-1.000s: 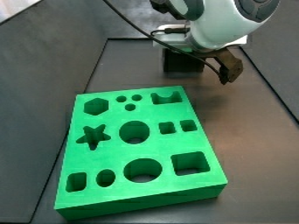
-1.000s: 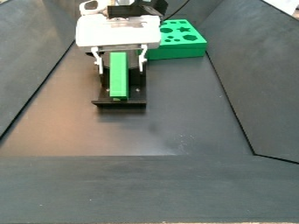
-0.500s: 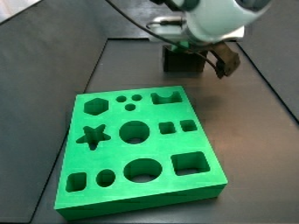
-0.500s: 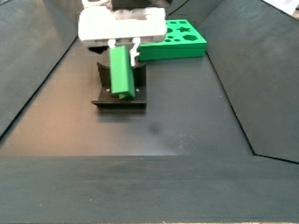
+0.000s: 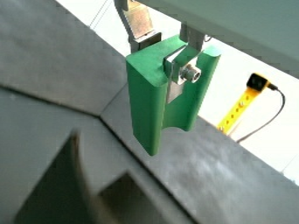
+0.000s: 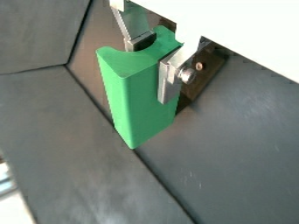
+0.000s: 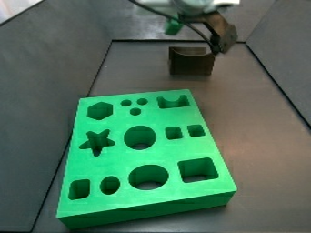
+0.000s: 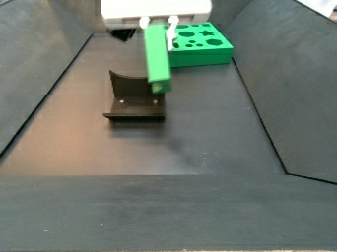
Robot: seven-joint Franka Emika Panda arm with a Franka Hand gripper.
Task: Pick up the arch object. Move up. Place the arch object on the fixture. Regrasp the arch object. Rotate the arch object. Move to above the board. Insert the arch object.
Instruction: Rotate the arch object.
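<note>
Over matte dark floor, hand (image 8: 160, 24) grips smooth green arch object (image 8: 156, 56)

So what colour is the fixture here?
Dark grey-brown; the fixture shows best in a side view, below the pincer.

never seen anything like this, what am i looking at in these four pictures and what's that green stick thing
This is a single robot arm with a two-fingered claw. Two pictures come from cameras on the arm's wrist, looking down along the claw; two come from cameras fixed beside the table.

The green stick is the arch object, a plastic block with a curved groove. Both wrist views show it close up, pinched between the claw's flat silver fingers, so it is held, lifted off the surface.

On the dark table lie the fixture, a dark bracket below the held piece, also seen in a side view, and the board, a bright green slab with shaped holes: star, hexagon, circles, squares, arch.
</note>
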